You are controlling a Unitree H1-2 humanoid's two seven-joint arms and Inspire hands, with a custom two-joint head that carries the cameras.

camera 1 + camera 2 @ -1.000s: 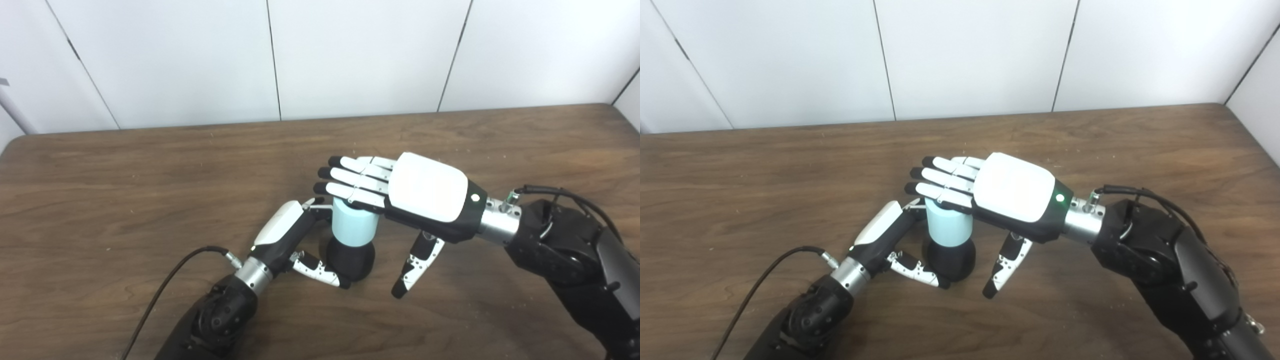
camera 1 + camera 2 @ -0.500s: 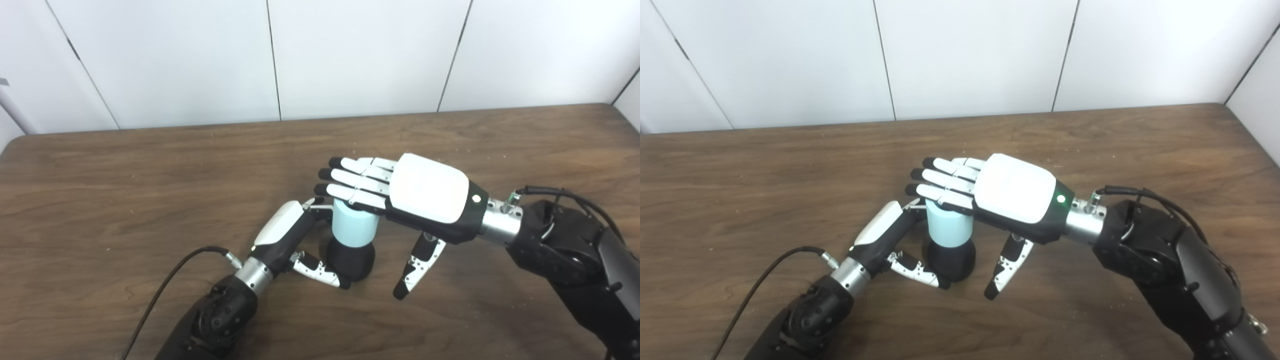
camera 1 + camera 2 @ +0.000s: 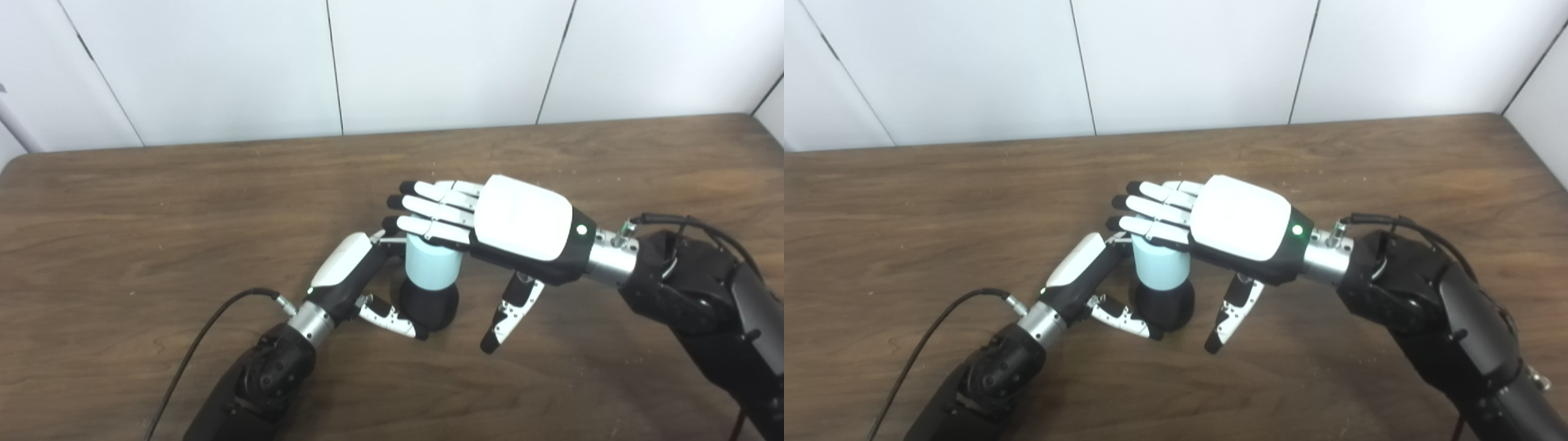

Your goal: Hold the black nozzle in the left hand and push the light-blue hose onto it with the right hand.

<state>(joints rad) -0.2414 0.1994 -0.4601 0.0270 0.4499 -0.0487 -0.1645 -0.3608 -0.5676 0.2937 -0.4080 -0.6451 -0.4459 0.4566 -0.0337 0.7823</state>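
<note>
Nothing has been moved since before — only the camera. At mid-frame, the black nozzle is gripped by the left hand; the right hand, flat and unclenched, is laid on the light-blue hose. Bare table is seen all around.

A dark wood-grain table is backed by a wall of white panels, divided by thin dark seams; pale specks are scattered on the tabletop.

right hand flat atop hose (upright), nozzle
</note>
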